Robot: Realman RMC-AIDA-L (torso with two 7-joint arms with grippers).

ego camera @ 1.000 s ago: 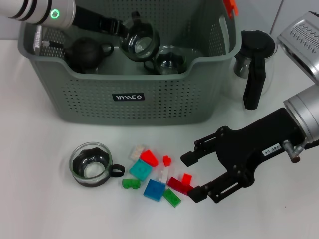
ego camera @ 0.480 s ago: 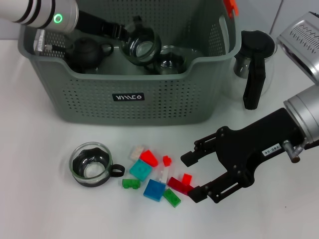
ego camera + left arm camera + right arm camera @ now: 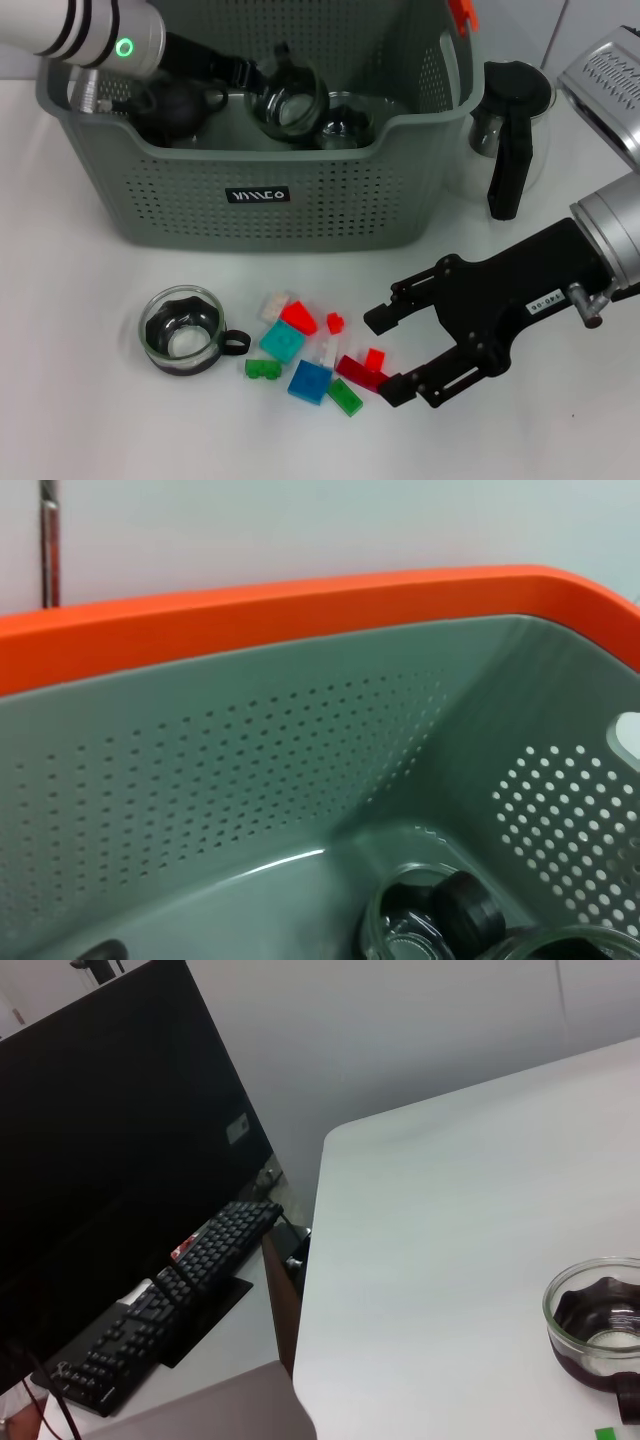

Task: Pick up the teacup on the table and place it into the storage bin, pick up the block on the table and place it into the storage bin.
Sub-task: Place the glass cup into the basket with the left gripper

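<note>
One storage bin [image 3: 180, 195], four teacups, about ten blocks, one carafe [image 3: 508, 128].

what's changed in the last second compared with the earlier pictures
The left gripper, carrying a glass teacup, has moved slightly rightward and lower inside the storage bin. The right gripper stays open beside the blocks; the teacup on the table hasn't moved.

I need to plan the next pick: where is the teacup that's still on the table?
In the head view, the teacup stands on the table's left side, before the storage bin, just left of the blocks.
</note>
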